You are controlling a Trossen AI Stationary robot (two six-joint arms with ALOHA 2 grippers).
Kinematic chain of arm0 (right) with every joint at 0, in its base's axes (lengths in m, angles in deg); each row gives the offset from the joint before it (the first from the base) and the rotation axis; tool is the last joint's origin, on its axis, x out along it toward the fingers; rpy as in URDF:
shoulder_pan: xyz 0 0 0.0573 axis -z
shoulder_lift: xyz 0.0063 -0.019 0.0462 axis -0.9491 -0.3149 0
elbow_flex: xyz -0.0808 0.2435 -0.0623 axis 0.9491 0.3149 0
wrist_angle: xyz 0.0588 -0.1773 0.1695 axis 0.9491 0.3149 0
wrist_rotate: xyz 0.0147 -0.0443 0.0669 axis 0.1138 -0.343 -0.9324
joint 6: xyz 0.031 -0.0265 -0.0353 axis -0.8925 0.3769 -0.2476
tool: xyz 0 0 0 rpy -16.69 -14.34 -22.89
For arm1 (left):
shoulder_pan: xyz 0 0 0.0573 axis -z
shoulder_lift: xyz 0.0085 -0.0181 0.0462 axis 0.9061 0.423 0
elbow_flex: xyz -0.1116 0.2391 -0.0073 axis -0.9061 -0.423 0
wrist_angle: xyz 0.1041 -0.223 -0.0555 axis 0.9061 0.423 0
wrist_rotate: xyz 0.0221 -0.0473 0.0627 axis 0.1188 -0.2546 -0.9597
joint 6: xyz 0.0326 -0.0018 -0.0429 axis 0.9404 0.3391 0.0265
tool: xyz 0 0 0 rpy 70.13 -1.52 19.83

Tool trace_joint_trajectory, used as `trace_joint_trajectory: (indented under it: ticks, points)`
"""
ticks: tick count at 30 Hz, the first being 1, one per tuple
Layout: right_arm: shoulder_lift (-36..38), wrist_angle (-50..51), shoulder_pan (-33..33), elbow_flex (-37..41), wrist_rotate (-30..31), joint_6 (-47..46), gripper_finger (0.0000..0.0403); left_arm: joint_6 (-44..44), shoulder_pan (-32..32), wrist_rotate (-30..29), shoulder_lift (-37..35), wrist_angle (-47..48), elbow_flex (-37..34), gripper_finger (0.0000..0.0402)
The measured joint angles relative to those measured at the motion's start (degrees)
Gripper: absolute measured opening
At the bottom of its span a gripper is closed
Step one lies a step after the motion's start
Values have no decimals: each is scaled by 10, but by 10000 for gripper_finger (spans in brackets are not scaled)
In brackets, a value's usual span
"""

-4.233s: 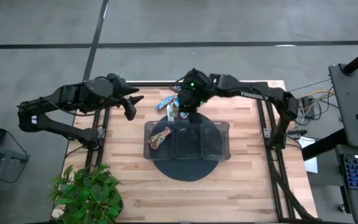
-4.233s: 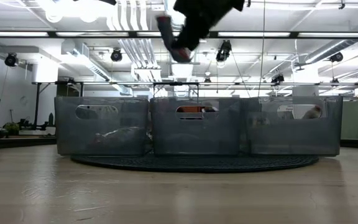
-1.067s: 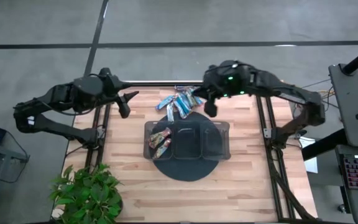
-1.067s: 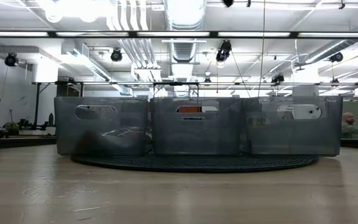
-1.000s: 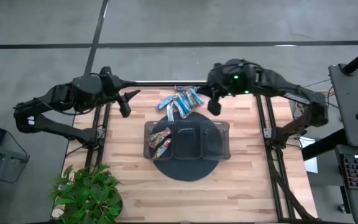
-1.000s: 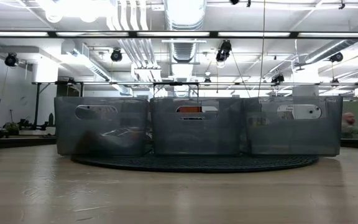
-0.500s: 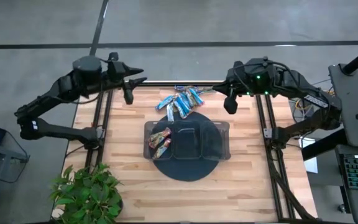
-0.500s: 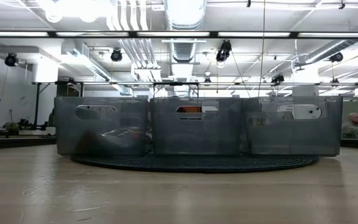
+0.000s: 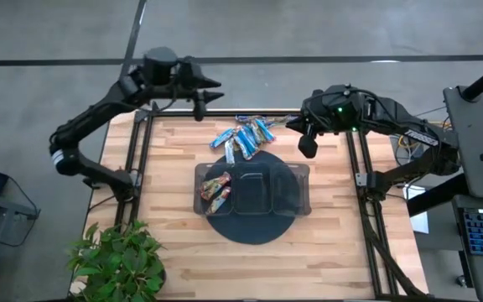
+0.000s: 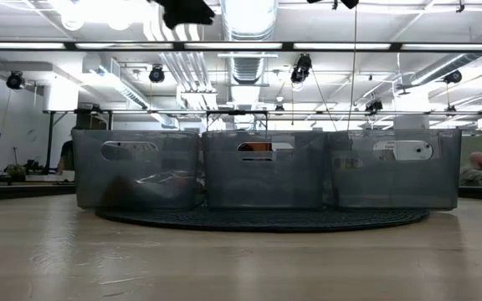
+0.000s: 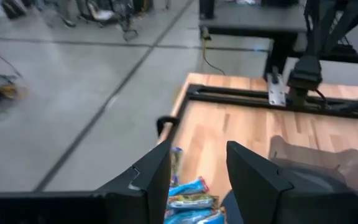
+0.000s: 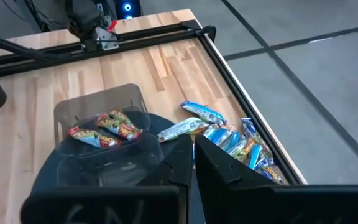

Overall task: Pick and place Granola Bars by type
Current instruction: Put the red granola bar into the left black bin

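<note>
A heap of foil-wrapped granola bars (image 9: 241, 138), light blue, dark blue and multicolour, lies on the wood near the table's far edge; it also shows in the right wrist view (image 12: 232, 138) and the left wrist view (image 11: 188, 200). Reddish-orange bars (image 9: 215, 190) (image 12: 103, 128) lie in the left compartment of the dark three-compartment tray (image 9: 302, 173) (image 10: 266, 180). My left gripper (image 9: 199, 99) (image 11: 199, 180) hangs open, high over the far left edge. My right gripper (image 9: 306, 144) (image 12: 193, 152) is shut and holds nothing, to the right of the heap.
The tray sits on a round dark mat (image 9: 250, 228). Black frame rails (image 9: 141, 159) (image 9: 360, 168) run along the table's left and right sides. A potted plant (image 9: 120, 260) stands at the near left corner. A person (image 10: 475, 167) sits beyond the table.
My left gripper has risen and swung from the table's left edge toward the far edge and rightward. My right gripper has moved from beside the heap toward the table's right edge, still shut. The tray has stayed put, but a second reddish-orange bar now lies in its left compartment.
</note>
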Motion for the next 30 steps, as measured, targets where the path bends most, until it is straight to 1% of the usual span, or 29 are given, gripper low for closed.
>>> trace_joint_trajectory:
  ticks: [4,7,10,15,21,27,30]
  points:
    - [7,2,0,0,0,-1,9,-17,-1,11,41,-14,-5,138]
    - [16,9,0,0,0,-1,9,-45,-1,-4,70,-14,-5,138]
    - [23,23,0,0,0,-2,9,-78,-2,-41,96,-14,-5,138]
    - [32,41,0,0,1,-3,9,-127,-2,-142,122,-14,-6,138]
    - [34,54,0,0,1,-1,9,-161,0,-202,153,-15,-7,138]
    - [34,54,0,0,1,2,9,-191,0,-210,190,-29,-24,138]
    - [34,54,0,0,1,6,9,-211,0,-196,209,-50,-34,138]
